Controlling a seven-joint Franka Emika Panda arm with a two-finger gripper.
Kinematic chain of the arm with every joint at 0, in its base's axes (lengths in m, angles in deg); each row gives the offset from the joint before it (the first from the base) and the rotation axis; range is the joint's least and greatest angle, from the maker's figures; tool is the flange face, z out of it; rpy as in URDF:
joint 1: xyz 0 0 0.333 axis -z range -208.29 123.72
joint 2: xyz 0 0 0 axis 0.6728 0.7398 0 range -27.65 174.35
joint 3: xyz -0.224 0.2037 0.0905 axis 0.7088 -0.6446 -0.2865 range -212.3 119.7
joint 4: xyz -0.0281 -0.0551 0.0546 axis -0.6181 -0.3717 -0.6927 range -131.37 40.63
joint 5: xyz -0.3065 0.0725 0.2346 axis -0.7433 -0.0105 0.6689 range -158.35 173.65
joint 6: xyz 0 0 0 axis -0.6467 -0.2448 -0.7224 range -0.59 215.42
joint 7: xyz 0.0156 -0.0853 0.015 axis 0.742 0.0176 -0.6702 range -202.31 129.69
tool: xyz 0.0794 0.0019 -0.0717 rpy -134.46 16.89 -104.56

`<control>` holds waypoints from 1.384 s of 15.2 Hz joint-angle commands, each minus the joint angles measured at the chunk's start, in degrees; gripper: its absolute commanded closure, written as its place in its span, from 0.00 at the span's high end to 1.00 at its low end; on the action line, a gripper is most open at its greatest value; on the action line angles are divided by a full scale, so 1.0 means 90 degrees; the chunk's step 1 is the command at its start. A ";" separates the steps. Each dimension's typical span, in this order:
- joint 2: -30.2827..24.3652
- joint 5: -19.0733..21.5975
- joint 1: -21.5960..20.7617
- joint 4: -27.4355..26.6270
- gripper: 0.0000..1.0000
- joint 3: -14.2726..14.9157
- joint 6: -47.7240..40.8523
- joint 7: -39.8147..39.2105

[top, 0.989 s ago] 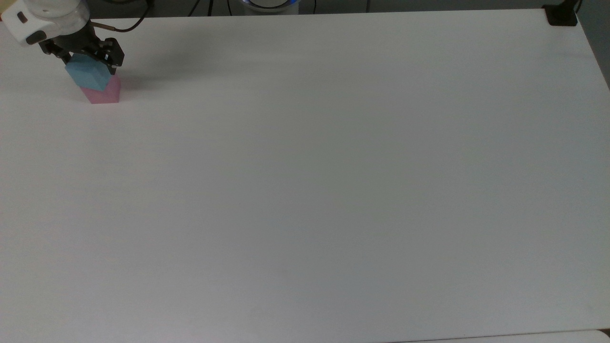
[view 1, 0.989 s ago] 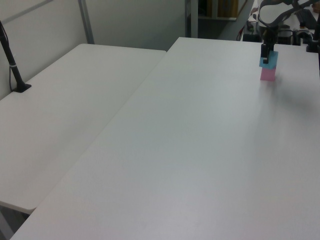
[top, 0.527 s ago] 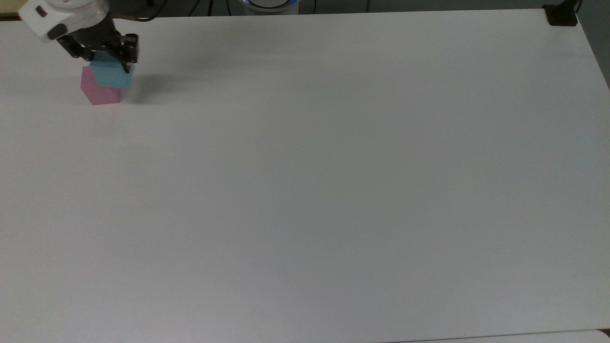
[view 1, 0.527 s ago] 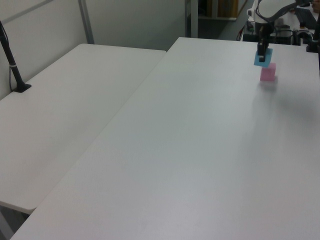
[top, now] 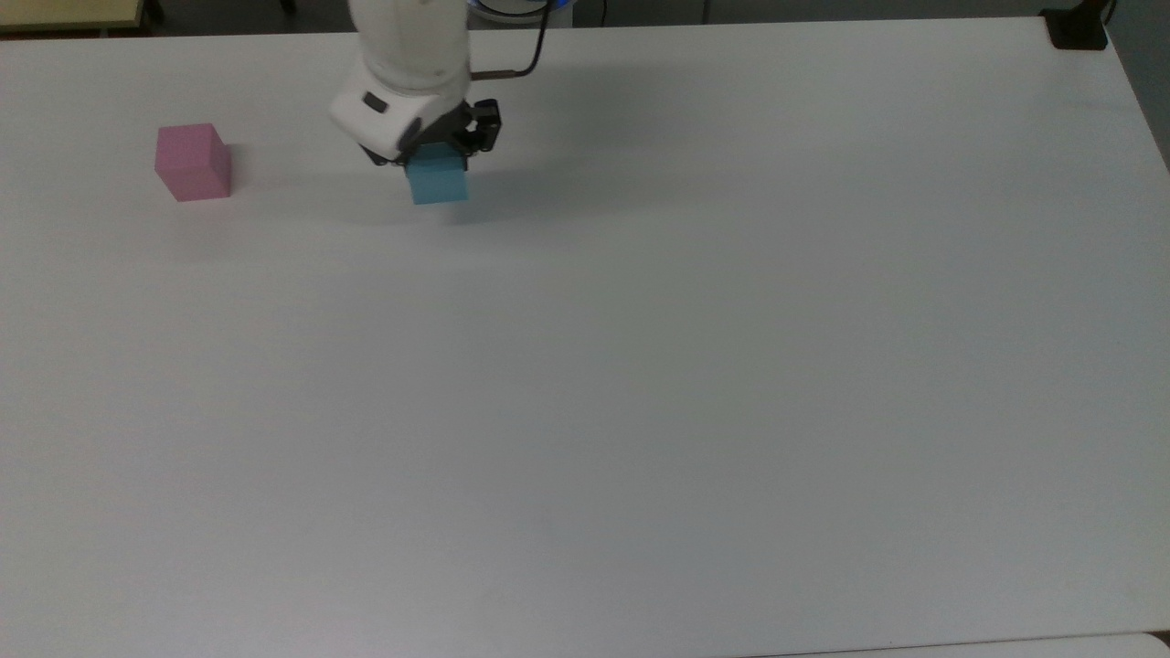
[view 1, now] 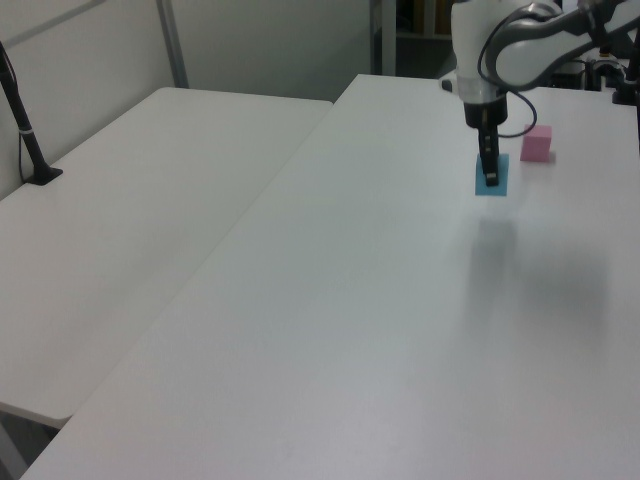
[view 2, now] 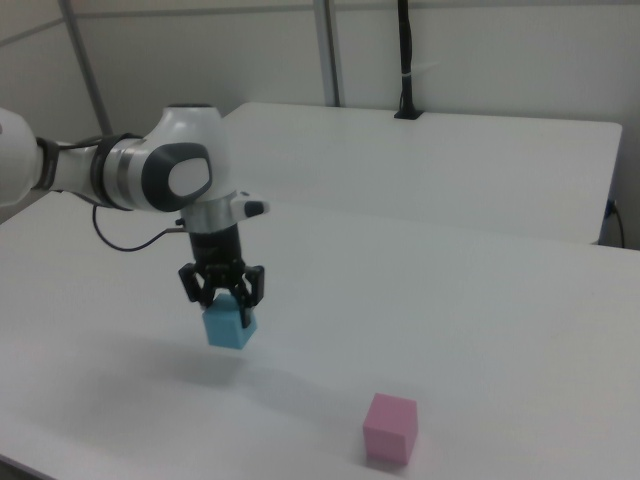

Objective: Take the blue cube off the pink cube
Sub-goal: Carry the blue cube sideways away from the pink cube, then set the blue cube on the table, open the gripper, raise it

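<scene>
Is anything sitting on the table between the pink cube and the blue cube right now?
Nothing. In the top view the white table is bare between the pink cube and the blue cube, which the gripper holds; the right view agrees.

The gripper (top: 441,151) is now carrying the blue cube (top: 438,182) well clear of the pink cube (top: 191,163) — a second ago the two were stacked, then parting. The arm has swung toward the top view's right, and the pink cube's top is standing bare.
</scene>
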 commanded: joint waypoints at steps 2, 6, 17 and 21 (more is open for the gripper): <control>-0.0129 -0.0043 -0.0115 -0.0760 0.13 -0.0529 0.0212 0.0525; 0.0017 -0.0092 -0.0096 -0.0977 0.29 -0.0765 0.0339 0.0604; -0.0508 -0.0083 0.0323 -0.0413 1.00 -0.0765 -0.0507 0.0652; -0.0588 0.0015 0.0596 0.1265 1.00 -0.1008 -0.1786 0.1092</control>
